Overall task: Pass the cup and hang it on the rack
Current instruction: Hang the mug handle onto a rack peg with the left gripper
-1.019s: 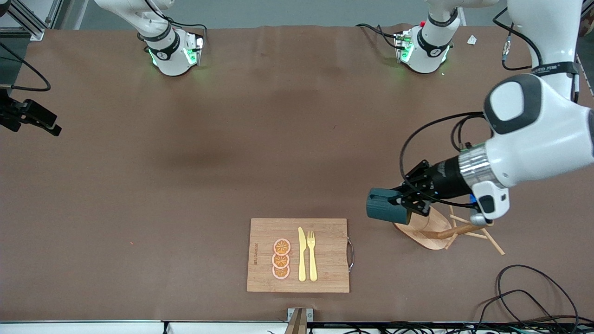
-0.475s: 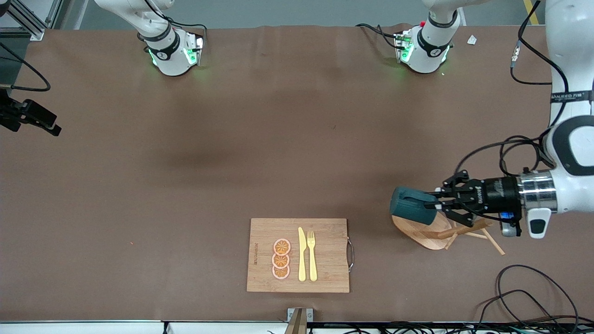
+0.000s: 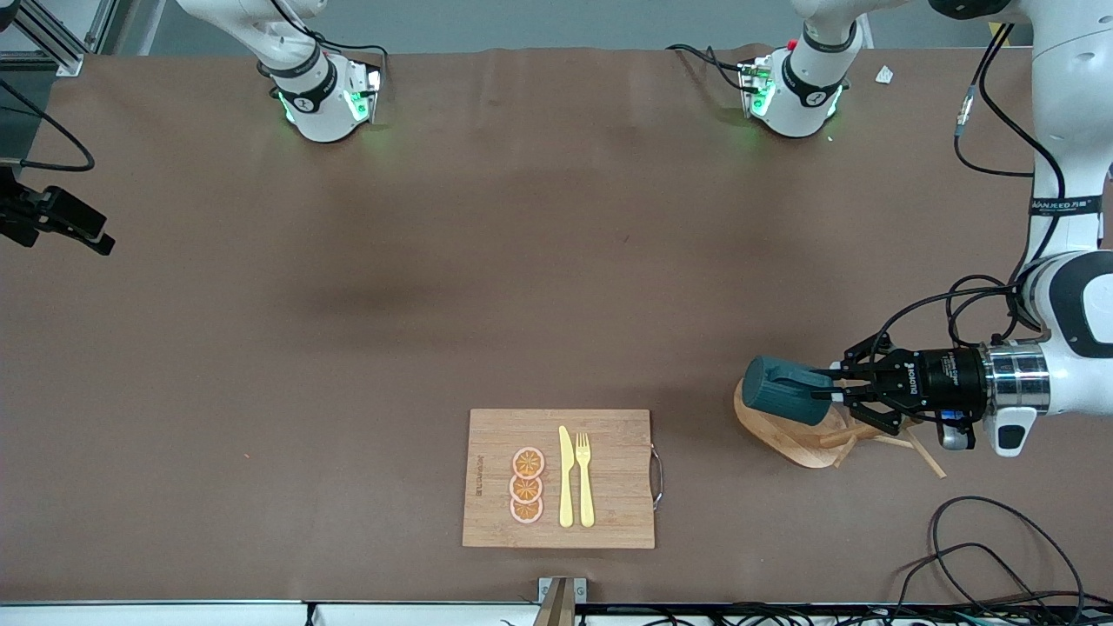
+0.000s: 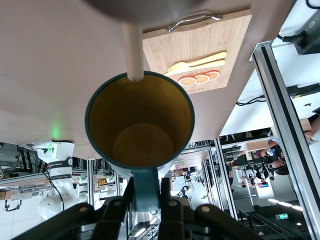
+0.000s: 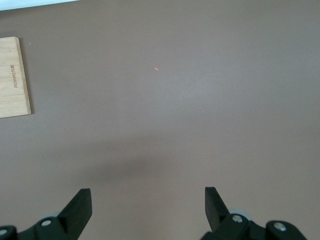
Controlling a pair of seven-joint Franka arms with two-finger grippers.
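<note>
1. Near the counter's front edge, at its middle, a wooden cutting board carries three orange slices, a yellow knife and a yellow fork; none of it belongs to the job.
2. Farther back, toward the left arm's end of the counter, the rack stands on its oval base, pegs angled outward to take a handle.
3. The left gripper is clamped on the handle of the cup, which is carried on its side over the rack, mouth turned toward the wrist. Judging by the left wrist view, a peg meets the cup's rim, so hanging looks close but unfinished.
4. The right gripper waits with fingers spread wide and empty over bare counter, toward the right arm's end.
</note>
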